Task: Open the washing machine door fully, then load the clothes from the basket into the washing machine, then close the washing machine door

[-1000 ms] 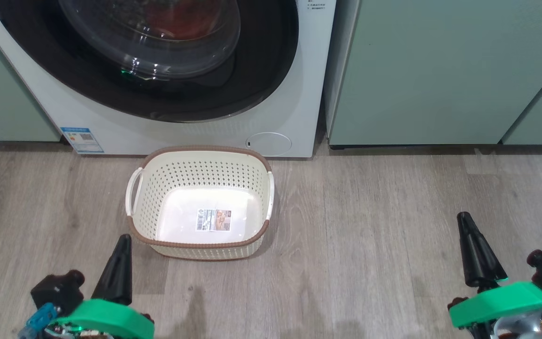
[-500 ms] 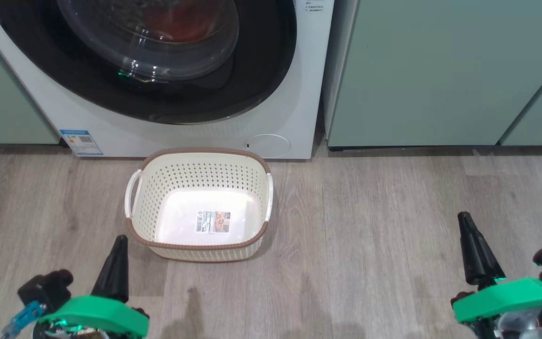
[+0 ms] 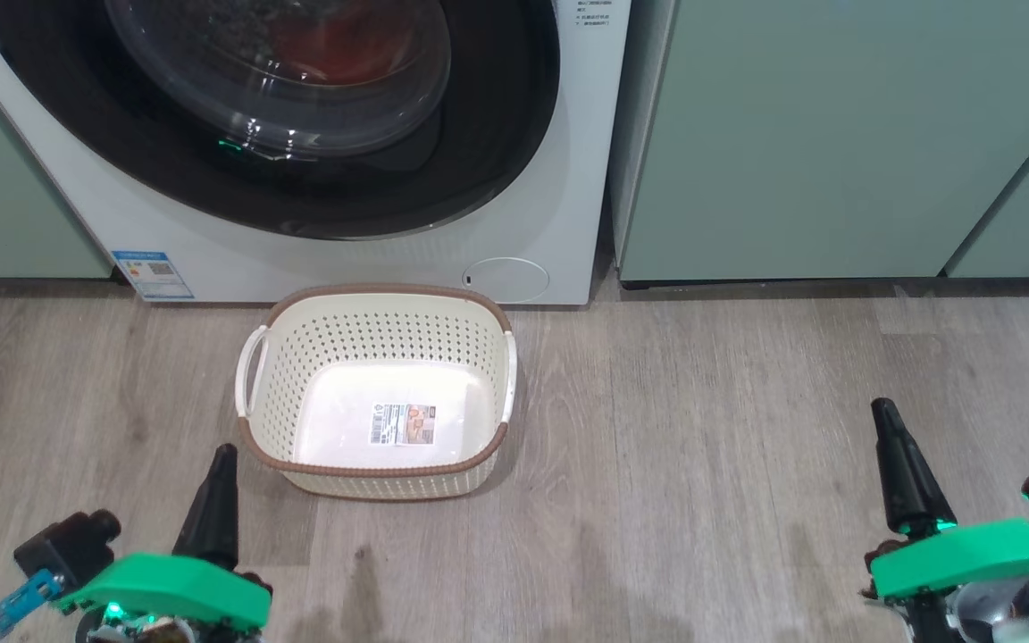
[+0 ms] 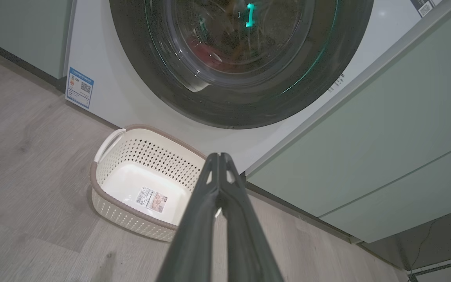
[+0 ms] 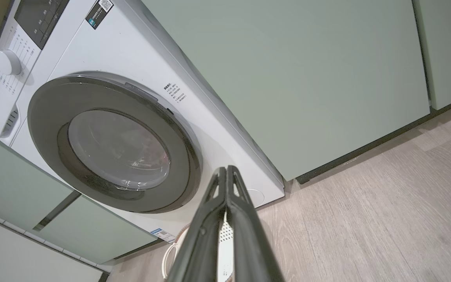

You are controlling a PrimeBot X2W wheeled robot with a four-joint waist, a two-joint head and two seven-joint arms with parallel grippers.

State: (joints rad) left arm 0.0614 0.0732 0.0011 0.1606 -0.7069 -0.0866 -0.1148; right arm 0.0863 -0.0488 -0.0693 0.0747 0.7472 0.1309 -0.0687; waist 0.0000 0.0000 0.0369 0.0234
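The washing machine (image 3: 532, 205) stands against the wall with its black-rimmed washing machine door (image 3: 497, 134) shut flat on its front. Red clothes (image 3: 336, 45) show dimly through the door glass, inside the drum. The cream basket (image 3: 372, 335) sits on the floor just before the machine, holding nothing but a label on its bottom. My left gripper (image 3: 222, 454) is shut, low and just left of the basket's near corner. Far right of the basket, my right gripper (image 3: 882, 413) is shut too. In the wrist views, the left gripper (image 4: 219, 156) and right gripper (image 5: 225, 169) show pressed-together fingers with nothing between them.
Pale green cabinets (image 3: 836, 134) flank the washer on both sides. Grey wood-look floor (image 3: 702, 446) stretches between the basket and my right gripper. A round cap (image 3: 506, 279) and a blue sticker (image 3: 152, 273) sit low on the washer's front.
The whole head picture has slid slightly down, so the camera moved. Both grippers have drifted a little outward toward the sides and stay shut. The basket and door are as before.
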